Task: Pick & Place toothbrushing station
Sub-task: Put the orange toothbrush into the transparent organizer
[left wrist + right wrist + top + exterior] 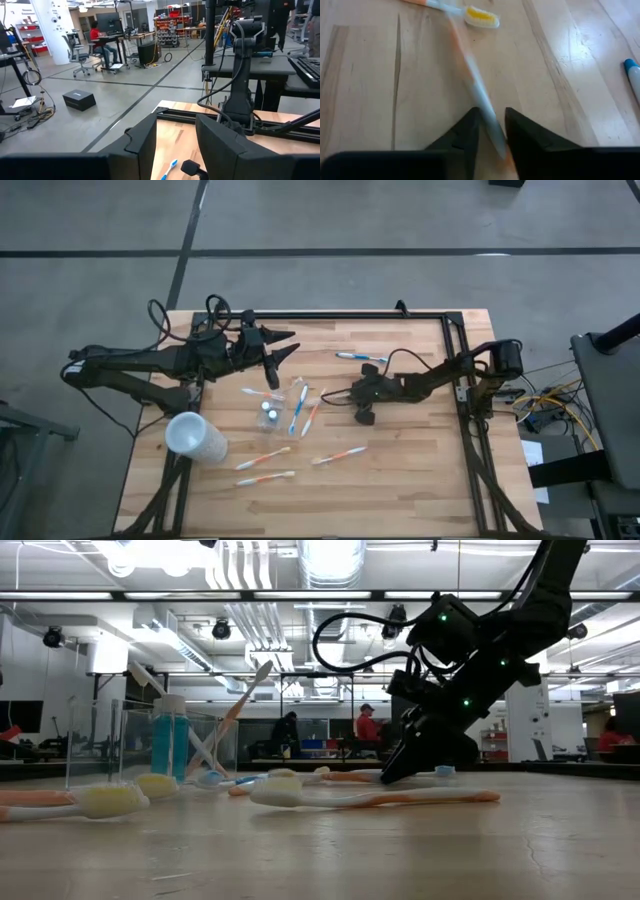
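A small clear tumbler (270, 414) (120, 740) stands at mid-table with two small blue bottles upright in it. Several white-orange and white-blue toothbrushes lie flat around it. My right gripper (354, 393) (492, 135) is low at the table, just right of the tumbler, shut on a white-orange toothbrush (314, 414). My left gripper (285, 345) (175, 145) hangs open and level above the table's far left part, holding nothing. My right gripper pinches the white-orange toothbrush's handle (489, 122) between its two fingers, near the handle's end. The fingers slant down from the table's right, and the brush runs on ahead of them toward the tumbler. Blur hides whether the brush still lies on the wood.
A larger frosted cup (196, 436) lies at the near left. Loose brushes lie at the far side (360, 357), near the tumbler (297, 410) and toward the near edge (338, 454) (263, 459). A black frame (455, 330) rims the table's far and right sides.
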